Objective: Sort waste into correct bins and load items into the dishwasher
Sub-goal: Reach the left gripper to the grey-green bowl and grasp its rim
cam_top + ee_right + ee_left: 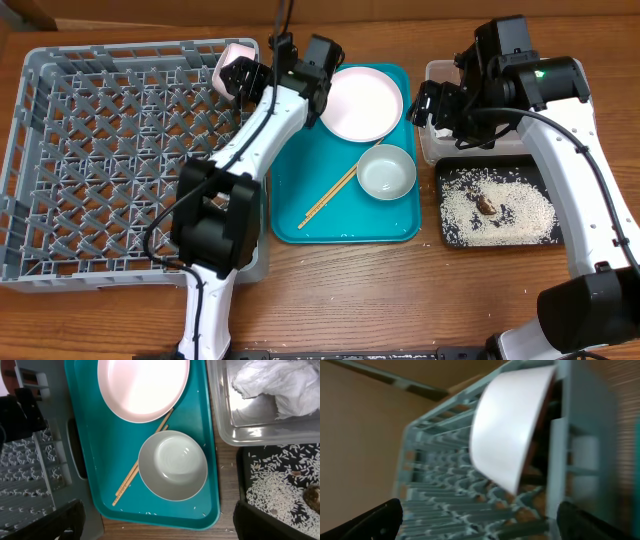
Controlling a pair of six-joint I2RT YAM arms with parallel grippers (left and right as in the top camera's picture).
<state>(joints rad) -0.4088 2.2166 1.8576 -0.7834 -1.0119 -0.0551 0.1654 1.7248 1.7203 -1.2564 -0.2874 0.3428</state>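
on wooden table (400, 300): grey dish rack (100, 150)

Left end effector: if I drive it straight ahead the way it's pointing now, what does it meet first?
Most likely the small pink bowl, tilted just ahead of the open left end effector. The grey dish rack lies behind it. Blur makes the depth uncertain.

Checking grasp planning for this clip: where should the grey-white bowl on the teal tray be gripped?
Pinch the rim of the grey-white bowl from above, on the side away from the chopsticks; it sits upright, rim exposed.
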